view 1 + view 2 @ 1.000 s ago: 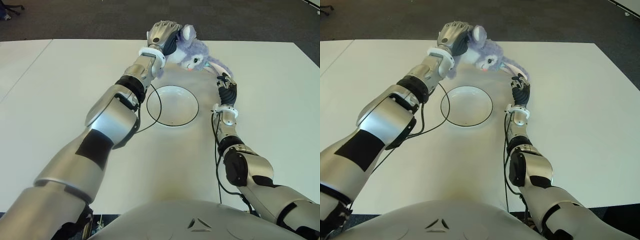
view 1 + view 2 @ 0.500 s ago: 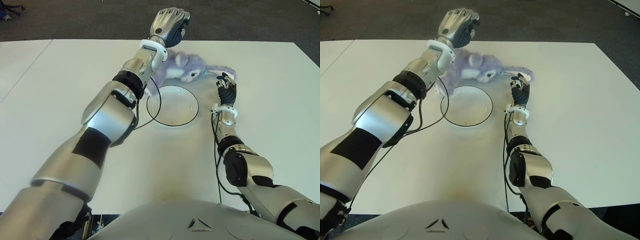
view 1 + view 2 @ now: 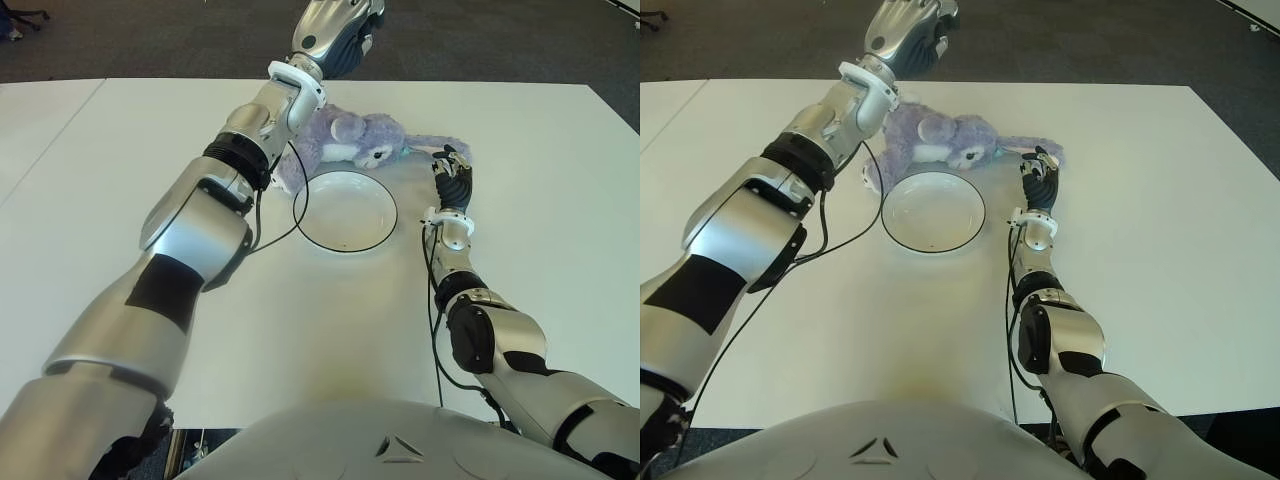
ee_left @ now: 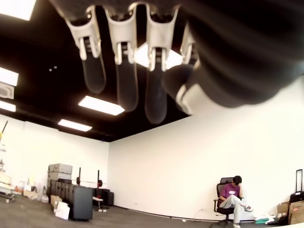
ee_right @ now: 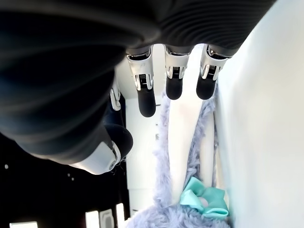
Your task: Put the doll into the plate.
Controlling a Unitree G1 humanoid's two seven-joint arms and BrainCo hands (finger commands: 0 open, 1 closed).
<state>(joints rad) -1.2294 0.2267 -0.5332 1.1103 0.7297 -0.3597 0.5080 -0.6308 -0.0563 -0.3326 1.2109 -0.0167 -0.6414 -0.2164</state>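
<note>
On the white table (image 3: pixel 120 200), just beyond the far rim of the plate (image 3: pixel 345 211), lies the doll (image 3: pixel 345 140), a purple plush animal stretched on its side with its head toward the right and its long ears trailing farther right. It touches or slightly overlaps the plate's far edge but is not inside the dish, whose white bowl with a thin dark rim sits between the two arms. High over the far side of the table, the left hand (image 3: pixel 337 22) is raised above and beyond the doll, with its fingers (image 4: pixel 121 90) loosely extended and nothing between them; its wrist view looks out past the fingers into a room with ceiling lights, stacked boxes and a person seated on a chair (image 4: pixel 232 195) against the far wall. To the right of the plate, the right hand (image 3: pixel 452 172) shows low over the table near the tips of the doll's ears, its fingers (image 5: pixel 146 99) relaxed and holding nothing. From that wrist, the purple ears and a small teal bow (image 5: pixel 203 198) on the doll show just past the fingertips. A dark cable (image 3: pixel 285 235) loops from the left forearm across the table beside the plate's left edge.
</note>
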